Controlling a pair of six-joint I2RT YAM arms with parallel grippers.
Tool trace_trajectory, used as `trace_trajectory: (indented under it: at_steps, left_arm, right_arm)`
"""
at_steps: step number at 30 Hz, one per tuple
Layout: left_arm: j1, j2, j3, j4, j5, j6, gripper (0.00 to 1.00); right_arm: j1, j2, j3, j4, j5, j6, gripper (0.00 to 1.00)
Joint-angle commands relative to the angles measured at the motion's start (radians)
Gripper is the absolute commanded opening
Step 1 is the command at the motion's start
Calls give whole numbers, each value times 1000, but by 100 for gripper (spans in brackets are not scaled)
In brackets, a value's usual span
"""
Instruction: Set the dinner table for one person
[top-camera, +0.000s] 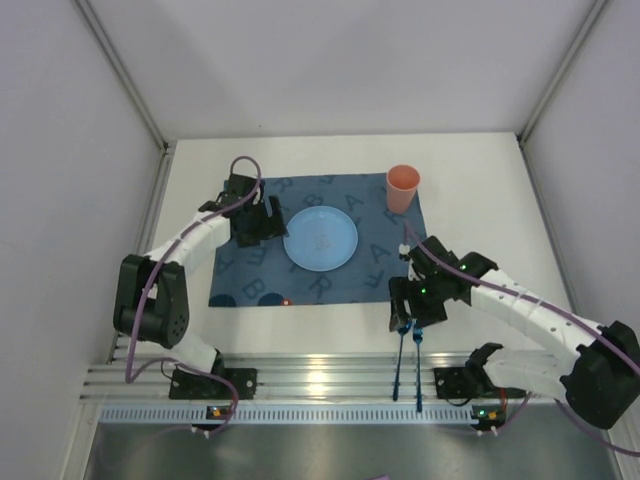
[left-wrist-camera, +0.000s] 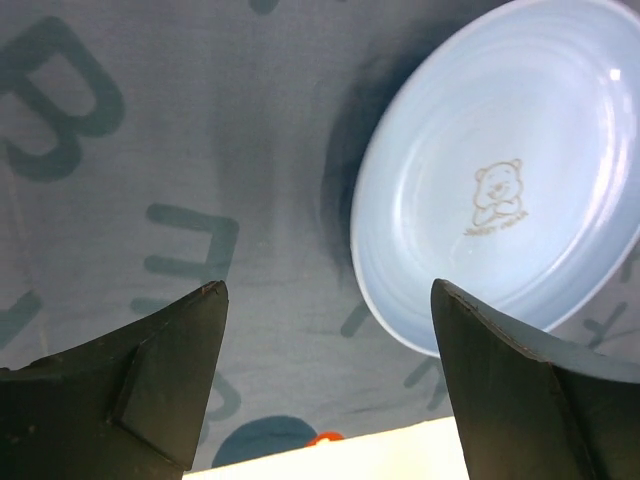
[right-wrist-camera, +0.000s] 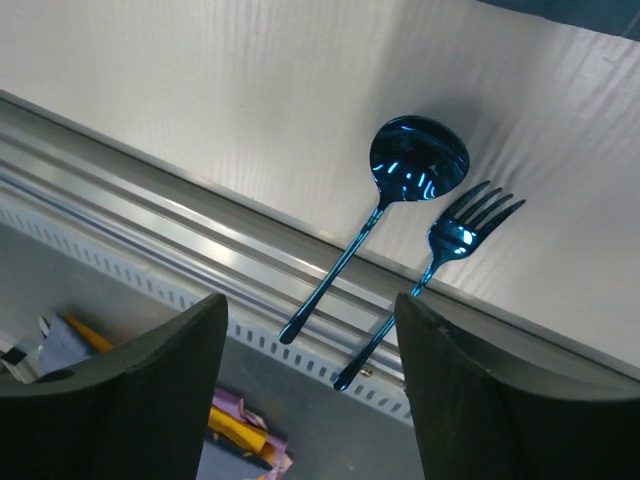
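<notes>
1. The bench (top-camera: 480, 180) is lying under both hands, white and matte, with a ribbed rail (top-camera: 320, 385) running along its near edge.
2. A dark blue lettered cloth (top-camera: 240, 280) is lying on the bench, directly beneath the left hand (left-wrist-camera: 325, 290).
3. The left hand is hovering over the cloth, fingers spread wide, holding nothing.
4. A pale blue plate (left-wrist-camera: 500, 180) is sitting on the cloth just to the left hand's right.
5. The right hand (right-wrist-camera: 310, 300) is hanging over the bench's near edge, fingers apart, empty.
6. A blue spoon (right-wrist-camera: 418, 160) and fork (right-wrist-camera: 470, 225) are lying side by side below the right hand, heads on the bench, handles crossing the rail.
7. An orange cup (top-camera: 403, 187) is standing upright at the cloth's far corner, well beyond the right hand.
</notes>
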Motion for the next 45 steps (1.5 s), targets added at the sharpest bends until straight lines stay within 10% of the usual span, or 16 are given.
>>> trace_trajectory:
  at_steps: [1,6,25,32,34,45]
  left_arm:
    - [4,-103,-14,-50,-30,15,88]
    - [3,-192,-30,-102,-38,13,88]
    - [4,-407,-97,-241,-90,58,88]
    - [6,-430,-82,-277,-144,87,88]
    - [6,-427,-77,-277,-145,90,88]
    - [9,-350,-8,-223,-127,87,91]
  right_arm:
    - [92,18,-17,81,10,111,67]
    - [203,76,-49,84,86,195,45]
    - [338,319,-136,231,192,338,33]
    - [386,334,-170,282,205,386,12]
    - [386,327,-138,251,214,376,0]
    - [381,276,391,-206,419,220,0]
